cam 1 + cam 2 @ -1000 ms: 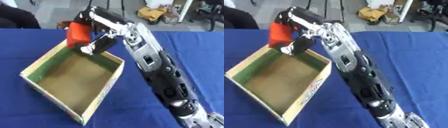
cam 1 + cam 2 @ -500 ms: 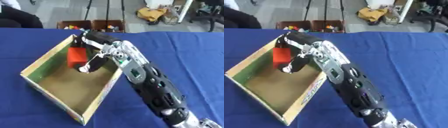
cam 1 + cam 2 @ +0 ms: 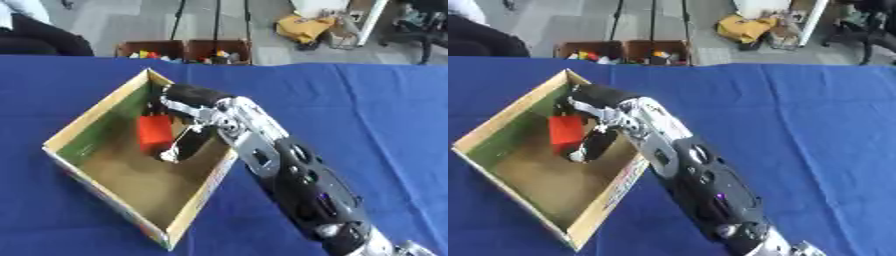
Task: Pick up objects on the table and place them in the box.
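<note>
Robot's right arm (image 3: 306, 185) rises from the lower right of the frame into the open box (image 3: 74, 127) at centre left. Inside it, the right hand (image 3: 179, 125) has its fingers curled around a red block (image 3: 154, 132) low over the box floor.

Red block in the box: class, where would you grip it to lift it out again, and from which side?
Grip the red block across its upper end, coming from above. It stands inside the box, whose walls the hand must reach over. The right robot hand is curled on it there.
</note>
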{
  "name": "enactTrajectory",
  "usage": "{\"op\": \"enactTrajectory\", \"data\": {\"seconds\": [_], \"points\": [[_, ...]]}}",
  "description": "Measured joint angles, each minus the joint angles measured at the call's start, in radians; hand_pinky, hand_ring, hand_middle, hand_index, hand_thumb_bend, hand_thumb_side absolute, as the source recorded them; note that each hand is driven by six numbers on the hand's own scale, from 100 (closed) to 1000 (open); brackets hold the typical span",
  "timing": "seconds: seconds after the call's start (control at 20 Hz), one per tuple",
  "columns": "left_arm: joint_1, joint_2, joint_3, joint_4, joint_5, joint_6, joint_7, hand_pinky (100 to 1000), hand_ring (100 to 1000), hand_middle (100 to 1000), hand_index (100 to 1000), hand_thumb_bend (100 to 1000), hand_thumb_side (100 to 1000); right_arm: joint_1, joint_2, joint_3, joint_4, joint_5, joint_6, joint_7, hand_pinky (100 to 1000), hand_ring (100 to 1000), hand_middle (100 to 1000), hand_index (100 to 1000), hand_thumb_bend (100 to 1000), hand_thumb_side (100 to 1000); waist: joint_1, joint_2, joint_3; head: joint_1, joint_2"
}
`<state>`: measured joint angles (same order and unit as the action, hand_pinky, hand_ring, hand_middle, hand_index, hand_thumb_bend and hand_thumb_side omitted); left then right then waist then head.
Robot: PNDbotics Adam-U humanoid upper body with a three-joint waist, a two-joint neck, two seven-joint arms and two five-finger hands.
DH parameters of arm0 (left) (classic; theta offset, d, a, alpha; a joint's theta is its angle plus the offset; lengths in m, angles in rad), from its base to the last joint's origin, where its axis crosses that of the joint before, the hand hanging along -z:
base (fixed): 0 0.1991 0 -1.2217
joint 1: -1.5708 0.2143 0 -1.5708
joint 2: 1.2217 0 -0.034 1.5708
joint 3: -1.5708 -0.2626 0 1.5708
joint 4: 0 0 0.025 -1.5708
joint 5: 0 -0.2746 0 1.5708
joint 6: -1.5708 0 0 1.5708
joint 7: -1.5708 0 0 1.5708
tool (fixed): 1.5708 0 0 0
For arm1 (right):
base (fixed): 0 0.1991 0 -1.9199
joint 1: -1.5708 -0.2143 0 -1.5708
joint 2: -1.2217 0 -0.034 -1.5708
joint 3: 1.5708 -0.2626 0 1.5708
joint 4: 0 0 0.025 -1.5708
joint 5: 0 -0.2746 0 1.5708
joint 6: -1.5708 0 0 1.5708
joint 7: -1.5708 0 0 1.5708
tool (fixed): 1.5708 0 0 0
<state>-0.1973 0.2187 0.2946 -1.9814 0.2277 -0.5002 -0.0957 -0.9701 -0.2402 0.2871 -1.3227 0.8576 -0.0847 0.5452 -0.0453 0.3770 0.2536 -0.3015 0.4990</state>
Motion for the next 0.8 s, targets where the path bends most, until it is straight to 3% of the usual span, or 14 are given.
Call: {"op": "enactTrajectory", "data": {"seconds": [0.1,0.2,0.25,0.4,0.45,0.55,0.8], "points": [[-0.001,0.0,0.0,0.0,0.0,0.001,-0.001,528,635,785,880,100,734,0.0,0.0,0.0,0.0,0.0,-0.009,0.004,503,671,664,673,416,274,0.0,0.0,0.0,0.0,0.0],[-0.002,0.0,0.0,0.0,0.0,0.002,-0.002,528,635,785,880,100,734,0.0,0.0,0.0,-0.001,0.0,-0.02,0.014,540,708,723,726,494,301,-0.001,0.0,0.0,0.0,0.0],[-0.002,0.0,0.0,0.0,0.0,0.003,-0.003,528,635,786,880,100,734,0.0,0.0,0.0,-0.002,0.0,-0.026,0.022,611,765,791,783,595,328,-0.001,0.0,0.0,0.0,0.0],[-0.003,0.0,0.0,0.0,0.0,0.004,-0.004,528,635,786,880,100,733,0.0,0.0,-0.006,-0.014,0.001,-0.04,0.054,682,824,868,855,681,369,-0.001,0.0,-0.001,0.0,0.0],[-0.003,0.0,0.0,0.0,0.0,0.004,-0.004,528,635,786,880,100,732,0.0,-0.001,-0.01,-0.019,0.001,-0.042,0.064,720,857,907,885,774,426,-0.001,0.0,-0.001,0.0,0.0],[-0.003,0.0,0.0,0.0,0.0,0.004,-0.005,527,635,785,880,100,732,-0.002,-0.002,-0.019,-0.032,0.001,-0.041,0.078,743,873,926,903,848,475,-0.001,0.0,-0.001,0.0,0.0],[-0.002,0.0,0.0,0.0,0.0,0.006,-0.006,527,634,785,880,100,730,-0.018,-0.022,-0.05,-0.093,-0.003,-0.017,0.064,740,867,917,895,840,534,-0.001,0.0,-0.003,0.0,0.0]]}}
